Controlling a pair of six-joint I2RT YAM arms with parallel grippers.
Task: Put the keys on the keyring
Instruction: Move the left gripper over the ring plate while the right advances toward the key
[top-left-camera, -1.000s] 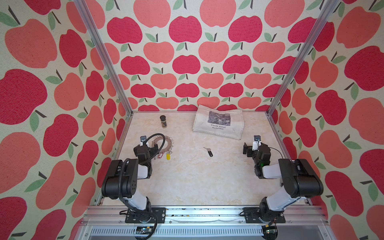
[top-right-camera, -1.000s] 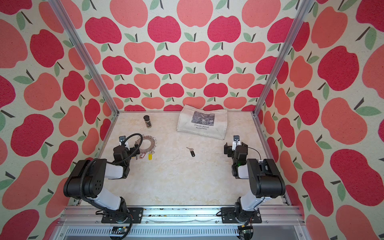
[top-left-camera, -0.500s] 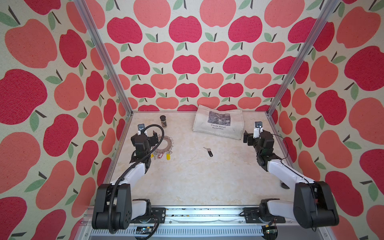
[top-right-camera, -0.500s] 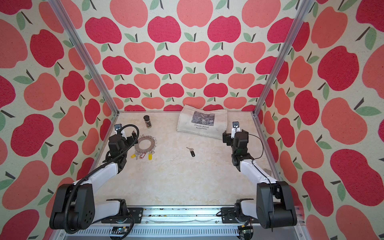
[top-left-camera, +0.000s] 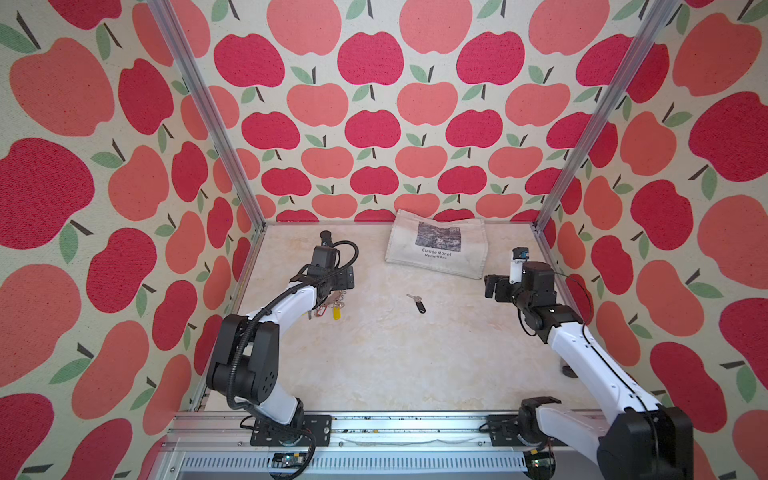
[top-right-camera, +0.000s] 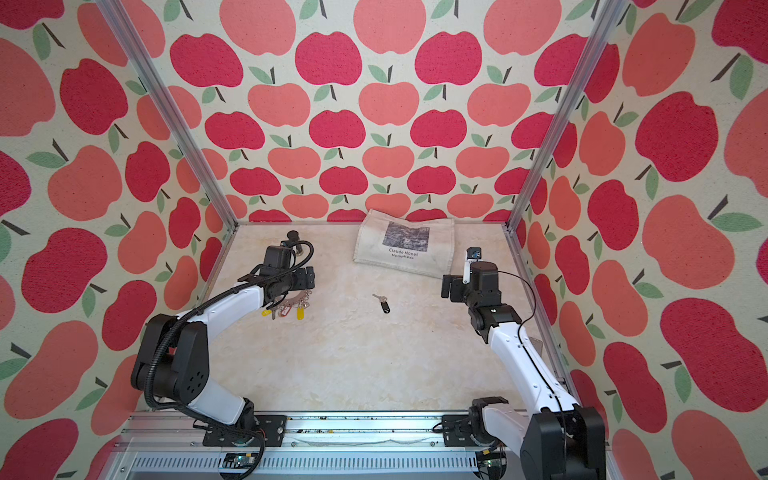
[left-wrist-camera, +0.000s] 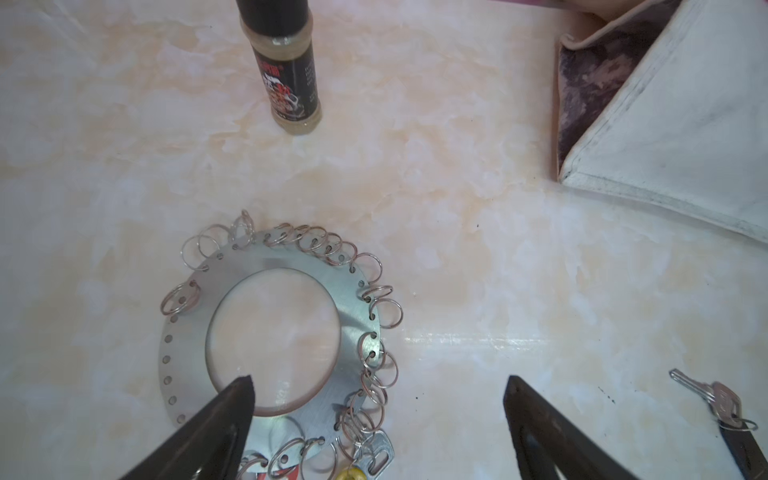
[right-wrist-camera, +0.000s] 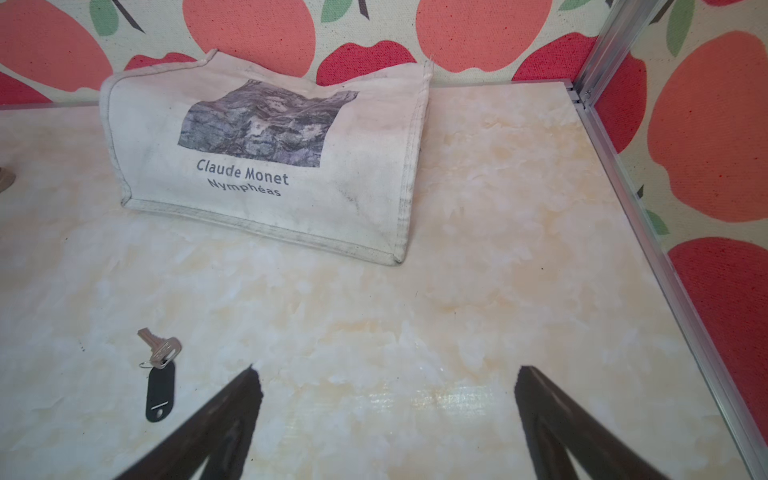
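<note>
The keys (top-left-camera: 417, 302) (top-right-camera: 382, 303), a small silver key on a black oval tag, lie flat near the middle of the table, also in the left wrist view (left-wrist-camera: 723, 403) and right wrist view (right-wrist-camera: 160, 374). The keyring (left-wrist-camera: 266, 257), a grey metal disc rimmed with wire rings, lies at the left; in both top views only its edge (top-left-camera: 340, 296) (top-right-camera: 305, 296) shows past the left arm. My left gripper (top-left-camera: 347, 278) (top-right-camera: 308, 277) (left-wrist-camera: 378, 382) hangs open above its near rim. My right gripper (top-left-camera: 492, 286) (top-right-camera: 446, 286) (right-wrist-camera: 386, 372) is open and empty, right of the keys.
A dark spice bottle (top-left-camera: 325, 237) (left-wrist-camera: 291, 83) stands behind the keyring. A canvas bag (top-left-camera: 436, 249) (right-wrist-camera: 270, 166) lies at the back. A yellow tag (top-left-camera: 336, 312) (top-right-camera: 300, 312) and a red-framed tag (top-right-camera: 284, 309) hang on the keyring. Aluminium frame rail (right-wrist-camera: 665, 257) borders the right.
The left gripper has moved right, and the right gripper has risen. The left gripper now hangs over the keyring; the right gripper stands higher. The keys have not moved.
</note>
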